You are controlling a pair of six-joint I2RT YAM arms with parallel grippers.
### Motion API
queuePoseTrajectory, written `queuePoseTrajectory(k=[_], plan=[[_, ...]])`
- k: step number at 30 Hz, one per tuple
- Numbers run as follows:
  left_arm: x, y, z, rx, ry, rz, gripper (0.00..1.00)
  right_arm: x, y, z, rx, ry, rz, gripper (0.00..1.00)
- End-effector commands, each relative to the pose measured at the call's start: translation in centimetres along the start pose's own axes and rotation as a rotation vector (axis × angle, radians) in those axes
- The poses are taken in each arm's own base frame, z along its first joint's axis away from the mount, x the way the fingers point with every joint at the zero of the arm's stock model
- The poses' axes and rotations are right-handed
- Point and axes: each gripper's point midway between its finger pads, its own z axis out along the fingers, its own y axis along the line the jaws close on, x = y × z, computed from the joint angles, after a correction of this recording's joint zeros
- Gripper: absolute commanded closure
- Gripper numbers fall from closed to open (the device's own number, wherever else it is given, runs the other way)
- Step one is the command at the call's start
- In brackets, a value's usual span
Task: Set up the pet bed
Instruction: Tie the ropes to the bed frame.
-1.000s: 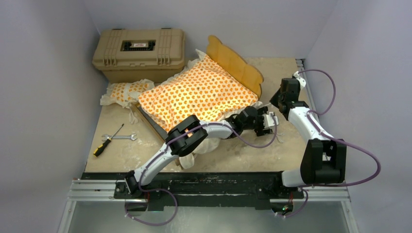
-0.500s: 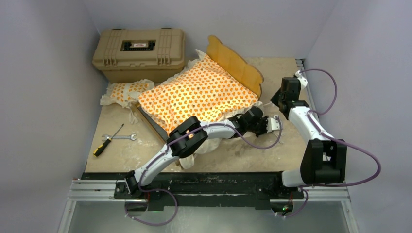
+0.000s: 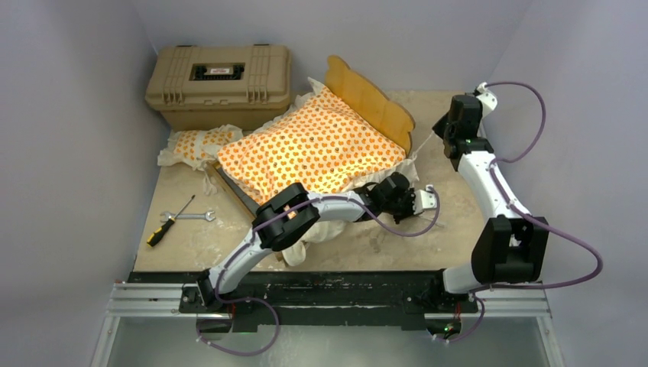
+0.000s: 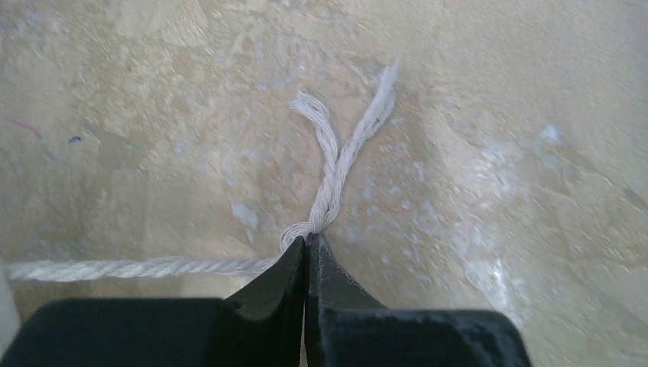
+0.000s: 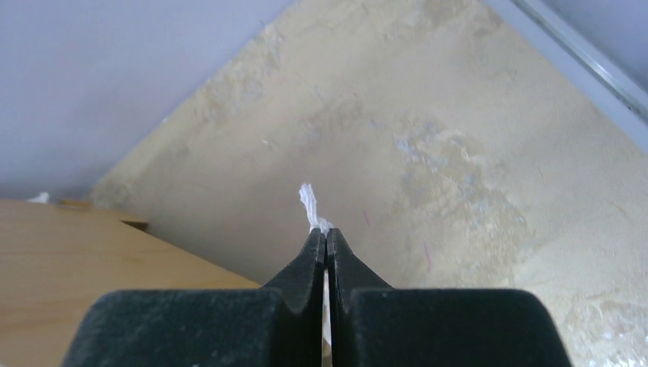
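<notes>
The left fingers (image 4: 307, 248) clench a white twisted cord (image 4: 336, 164) lying on the mottled beige desk (image 4: 497, 153). The right fingers (image 5: 326, 241) pinch a frayed white cord end (image 5: 309, 200) beside the light-wood bed frame (image 5: 76, 267).

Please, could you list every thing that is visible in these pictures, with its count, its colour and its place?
hard case: one, tan, far left corner of the table
bed frame: one, light wood, table centre
mattress cushion: one, orange-patterned with white ruffle, on the frame
pillow: one, same pattern, left of the cushion
screwdriver: one, black and yellow handle, near left
wrench: one, silver, beside the screwdriver
white cords: at least two, at the gripper tips
table: one, beige
left gripper: shut on a cord
right gripper: shut on a cord
</notes>
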Motion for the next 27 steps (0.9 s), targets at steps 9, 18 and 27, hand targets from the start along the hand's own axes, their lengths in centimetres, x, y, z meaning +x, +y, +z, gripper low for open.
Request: queuePoseTrajectory(k=[9,18,27], plan=[[1.3,-8.3,-2.6,0.195,0.051,-0.171,1.0,-9.7,-0.7,0.7,0.058,-0.23,0.137,1.0],[6.2,-13.2,-5.5,0.306,0.215,-0.236,1.0,-9.9,-1.3,1.3,0.053,-0.229,0.13,1.0],[9.0,-11.0,-11.6,0.133,0.374,-0.267,1.0,-4.3,-3.5,2.2,0.063,-0.13,0.138,1.0]])
